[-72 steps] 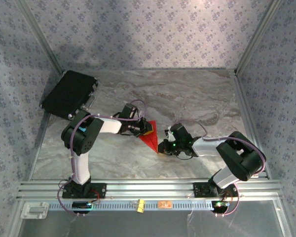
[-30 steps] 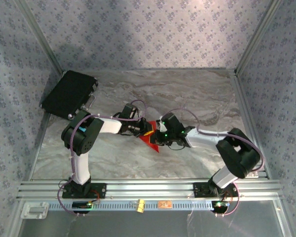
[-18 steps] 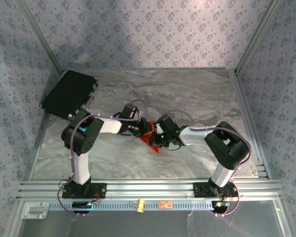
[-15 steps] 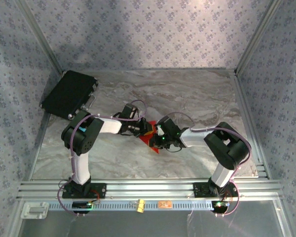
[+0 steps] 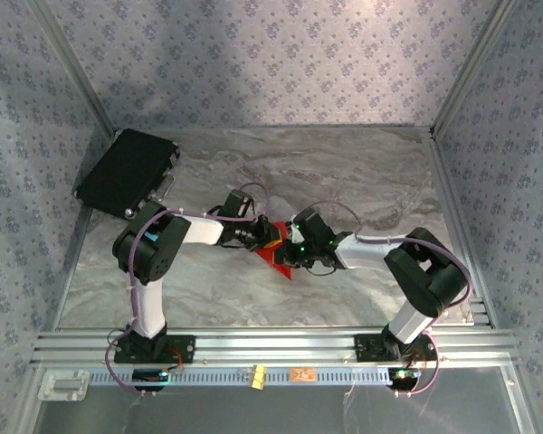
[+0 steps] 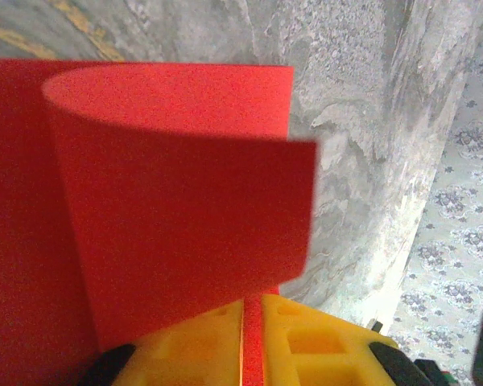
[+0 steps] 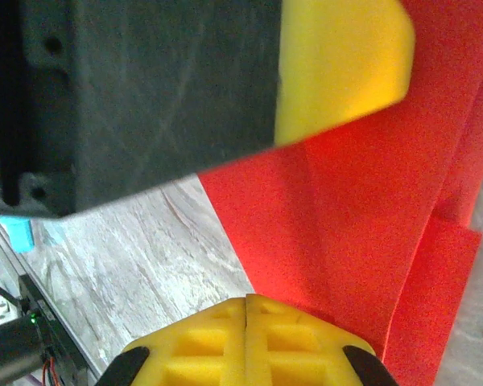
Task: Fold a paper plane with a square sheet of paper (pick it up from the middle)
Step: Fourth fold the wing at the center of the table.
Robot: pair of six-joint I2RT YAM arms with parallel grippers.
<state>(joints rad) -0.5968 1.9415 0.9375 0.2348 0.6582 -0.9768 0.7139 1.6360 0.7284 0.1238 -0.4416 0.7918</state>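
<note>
The red square sheet of paper (image 5: 278, 260) lies mid-table, folded into a pointed triangle whose tip faces the near edge. My left gripper (image 5: 264, 237) is at its far left side. In the left wrist view its yellow jaws (image 6: 252, 310) are shut on a thin edge of the paper (image 6: 177, 217), and a loose flap curls up over them. My right gripper (image 5: 288, 253) comes in from the right. Its jaws (image 7: 247, 304) are shut together with nothing between them, the tips at the edge of the red paper (image 7: 354, 209). Layered folds show at the right in that view.
A black rectangular case (image 5: 127, 172) lies at the back left. The left gripper's black body and yellow finger (image 7: 342, 64) hang close above the right gripper. An aluminium rail (image 5: 271, 348) with a small orange tag (image 5: 300, 373) runs along the near edge. Patterned walls enclose the marble table (image 5: 362, 172).
The right gripper moved in from the right onto the paper beside the left gripper. Over the last second its elbow swung left and back. The left arm stayed still.
</note>
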